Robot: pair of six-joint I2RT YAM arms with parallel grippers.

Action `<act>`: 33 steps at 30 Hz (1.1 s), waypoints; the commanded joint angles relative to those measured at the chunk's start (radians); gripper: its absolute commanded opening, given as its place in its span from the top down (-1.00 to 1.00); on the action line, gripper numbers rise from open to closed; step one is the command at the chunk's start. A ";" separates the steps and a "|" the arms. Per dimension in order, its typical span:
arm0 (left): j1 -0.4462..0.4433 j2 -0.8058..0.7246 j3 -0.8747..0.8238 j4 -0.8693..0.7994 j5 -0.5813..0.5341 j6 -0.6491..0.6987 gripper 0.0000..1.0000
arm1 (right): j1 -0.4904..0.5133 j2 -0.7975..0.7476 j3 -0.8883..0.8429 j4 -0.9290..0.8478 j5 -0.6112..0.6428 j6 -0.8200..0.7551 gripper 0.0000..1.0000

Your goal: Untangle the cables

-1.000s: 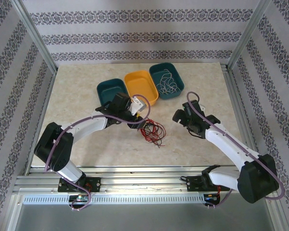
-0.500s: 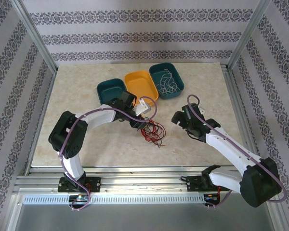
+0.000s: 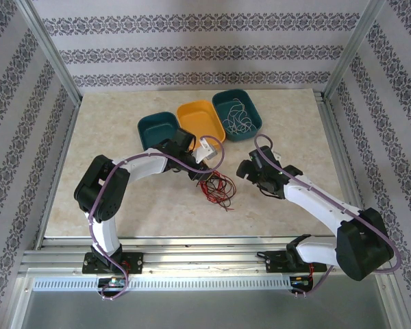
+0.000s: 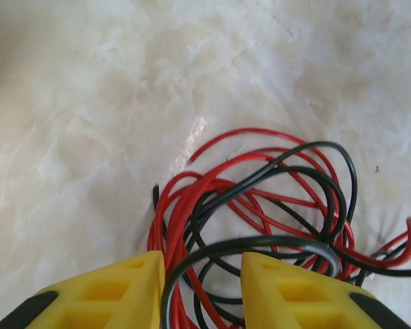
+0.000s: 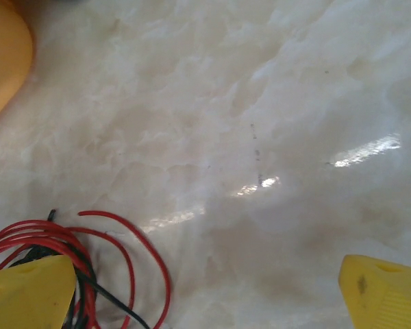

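While looking down from above: find the left gripper (image 3: 204,175) swung out over the red and black cables (image 3: 216,186), just on the near side of the orange tray (image 3: 200,123), having come there from slightly higher up a second ago. Find the right gripper (image 3: 245,168) nudged closer too, now off the orange tray's near right corner and near the tangle, spread wide. Means, in all likelihood, a first grab at the tangle, with the second tool ready to pull the other way. Note also thin white cables (image 3: 238,120) coiled in the teal tray (image 3: 219,101) directly right of the orange tray, apart from the tangle.

Through the left wrist: yellow blocky fingers (image 4: 116,288) drawn in from a wider stance, yet with a gap left. Left gripper (image 4: 202,274) straddling a glossy black strand and several red ones, not visibly pinching any. Cables (image 4: 260,185): thin, round, smooth-jacketed, lying in springy loops stacked over one another, with one red cut end curling free. Underneath, a pale marbled table (image 4: 89,103), polished enough to throw a glare streak.

Through the right wrist: right gripper (image 5: 209,295) splayed fully, holding nothing, one yellow tip just beside the edge of the cables (image 5: 75,236). Rounded, matte rim of the orange tray (image 5: 3,55) well apart from those loops, bare glossy marble between.
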 commanded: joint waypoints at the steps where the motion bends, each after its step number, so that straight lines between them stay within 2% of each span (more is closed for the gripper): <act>1: 0.007 -0.011 -0.009 0.098 0.046 -0.058 0.44 | 0.011 0.010 0.031 0.044 -0.013 -0.027 -0.96; 7: 0.007 0.002 -0.011 0.113 0.042 -0.074 0.68 | 0.011 0.003 0.009 0.103 -0.058 -0.030 -0.96; 12: 0.006 -0.001 -0.018 0.143 0.031 -0.111 1.00 | 0.011 -0.002 0.002 0.107 -0.063 -0.029 -0.96; 21: 0.006 -0.132 -0.070 0.179 0.004 -0.218 1.00 | 0.007 0.005 -0.008 0.124 -0.073 -0.031 -0.96; 33: 0.007 -0.314 -0.147 0.155 0.000 -0.335 1.00 | 0.009 0.098 -0.009 0.173 -0.171 -0.031 -0.74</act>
